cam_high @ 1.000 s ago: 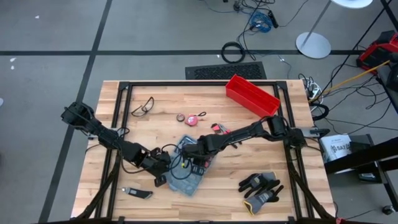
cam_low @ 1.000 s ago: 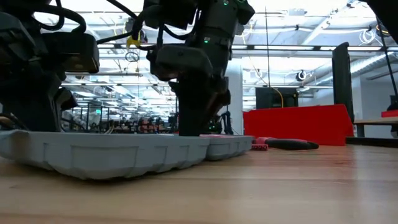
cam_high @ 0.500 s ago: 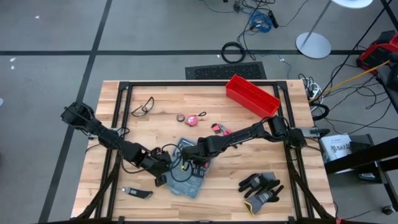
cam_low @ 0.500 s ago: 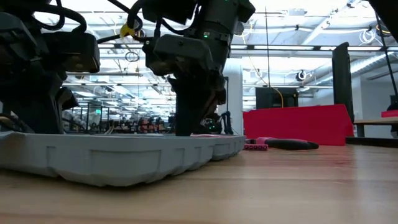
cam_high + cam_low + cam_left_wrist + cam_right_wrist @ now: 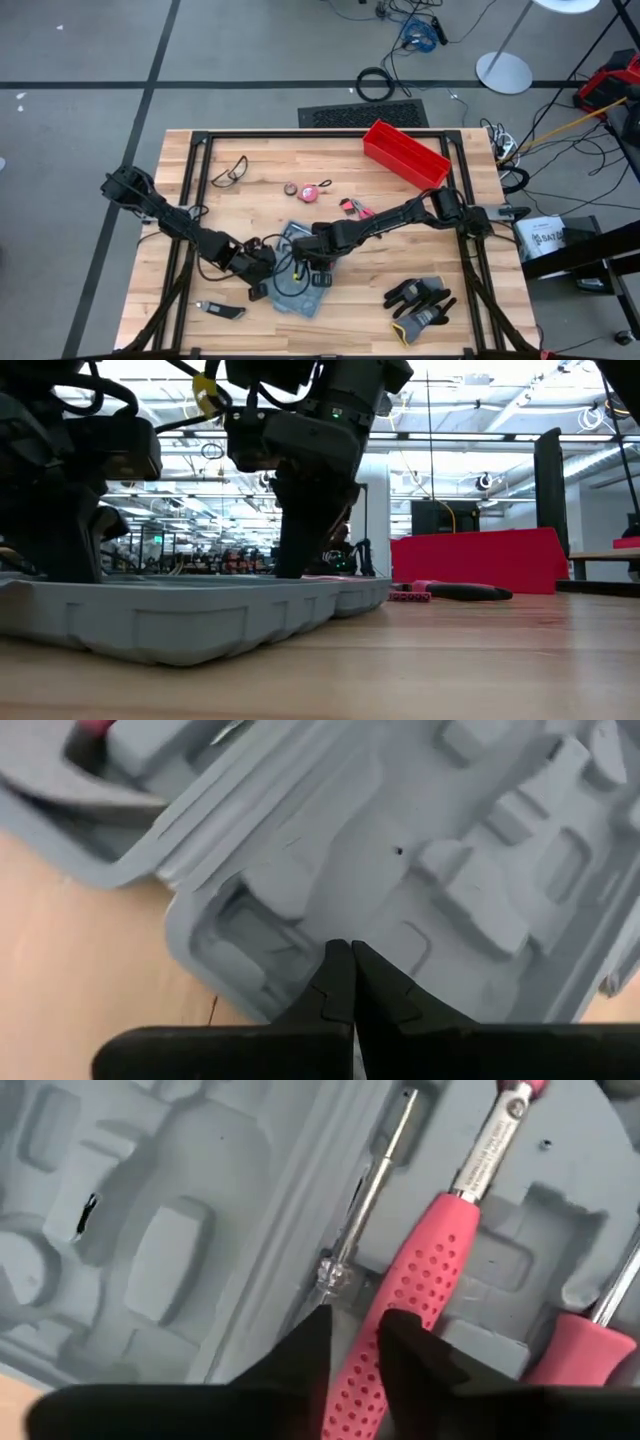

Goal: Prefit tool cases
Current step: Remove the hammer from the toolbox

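Open grey-blue tool case lying flat near the front middle of the wooden surface, moulded grey slots up. Pink-handled screwdriver seated in one half. Right end effector over that half, fingers slightly apart, straddling the handle's edge beside a thin metal shaft. Left end effector pressed together, tips on the case's other half near its corner. Farther off: red bin, safety glasses, black gloves.
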Controlling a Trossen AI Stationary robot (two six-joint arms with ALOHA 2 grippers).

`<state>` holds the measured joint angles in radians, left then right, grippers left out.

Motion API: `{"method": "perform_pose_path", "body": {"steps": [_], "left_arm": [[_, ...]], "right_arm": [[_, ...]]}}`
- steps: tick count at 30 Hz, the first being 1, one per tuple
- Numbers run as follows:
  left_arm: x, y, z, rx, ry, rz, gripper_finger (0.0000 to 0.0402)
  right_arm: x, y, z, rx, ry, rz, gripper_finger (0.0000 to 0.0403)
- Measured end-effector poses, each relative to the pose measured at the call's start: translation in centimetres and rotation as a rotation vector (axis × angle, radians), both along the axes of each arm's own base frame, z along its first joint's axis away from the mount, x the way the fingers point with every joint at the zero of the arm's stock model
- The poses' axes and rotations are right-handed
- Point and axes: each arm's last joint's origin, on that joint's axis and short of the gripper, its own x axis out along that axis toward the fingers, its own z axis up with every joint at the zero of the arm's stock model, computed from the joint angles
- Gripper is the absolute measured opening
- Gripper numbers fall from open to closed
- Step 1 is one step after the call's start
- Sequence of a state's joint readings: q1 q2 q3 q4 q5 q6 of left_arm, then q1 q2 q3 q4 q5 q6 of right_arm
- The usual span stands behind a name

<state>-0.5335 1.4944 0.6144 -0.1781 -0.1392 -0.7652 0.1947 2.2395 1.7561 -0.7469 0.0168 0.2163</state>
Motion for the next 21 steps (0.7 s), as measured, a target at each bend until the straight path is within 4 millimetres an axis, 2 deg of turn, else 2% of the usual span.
{"method": "perform_pose_path", "body": {"steps": [5, 11, 15, 21], "left_arm": [[0.1, 0.0, 0.0, 0.013, -0.009, -0.033, 0.0001], [0.1, 0.0, -0.1, -0.001, 0.001, -0.051, 0.0001], [0.2, 0.0, -0.3, -0.009, 0.009, -0.056, 0.0001], [0.4, 0.2, -0.5, -0.032, 0.028, -0.055, 0.0001]], "right_arm": [[0.2, -0.5, -0.6, -0.085, -0.004, 0.04, 0.0127], [0.4, -0.9, -1.5, -0.133, 0.015, 0.099, 0.0136], [0.6, -1.6, -1.7, -0.125, 0.012, 0.104, 0.0133], [1.0, -3.7, -3.0, 0.069, 0.066, 0.069, 0.009]]}}
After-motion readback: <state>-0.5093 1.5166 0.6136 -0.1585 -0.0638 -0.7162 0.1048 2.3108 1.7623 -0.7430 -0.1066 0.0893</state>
